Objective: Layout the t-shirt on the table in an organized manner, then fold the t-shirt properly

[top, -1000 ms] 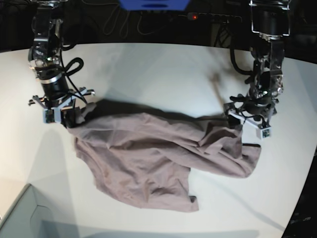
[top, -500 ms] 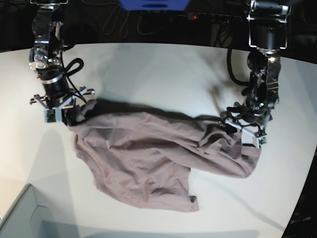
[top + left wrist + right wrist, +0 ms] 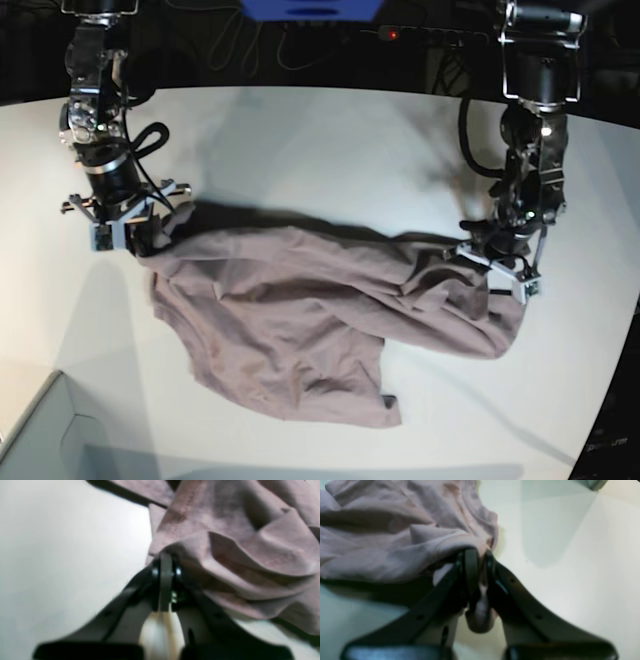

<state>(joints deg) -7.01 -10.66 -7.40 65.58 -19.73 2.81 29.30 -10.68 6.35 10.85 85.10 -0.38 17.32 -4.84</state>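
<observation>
The mauve t-shirt (image 3: 300, 310) lies crumpled across the white table (image 3: 320, 140), stretched between both arms. On the left of the base view, my right gripper (image 3: 143, 238) is shut on the shirt's upper left corner. The right wrist view shows the cloth (image 3: 395, 530) pinched between the dark fingers (image 3: 470, 562) of that gripper (image 3: 480, 555). On the right of the base view, my left gripper (image 3: 490, 262) is down on the shirt's right end. In the left wrist view, that gripper (image 3: 165, 565) has its jaws together on a hemmed edge of the bunched fabric (image 3: 237, 542).
A grey box corner (image 3: 35, 430) juts in at the front left and also shows as a grey box corner (image 3: 592, 483) at the top of the right wrist view. Dark cables and a blue object (image 3: 310, 8) lie beyond the table's far edge.
My left gripper came down onto the shirt's right end and shut on the fabric. The right gripper kept its hold and barely moved.
</observation>
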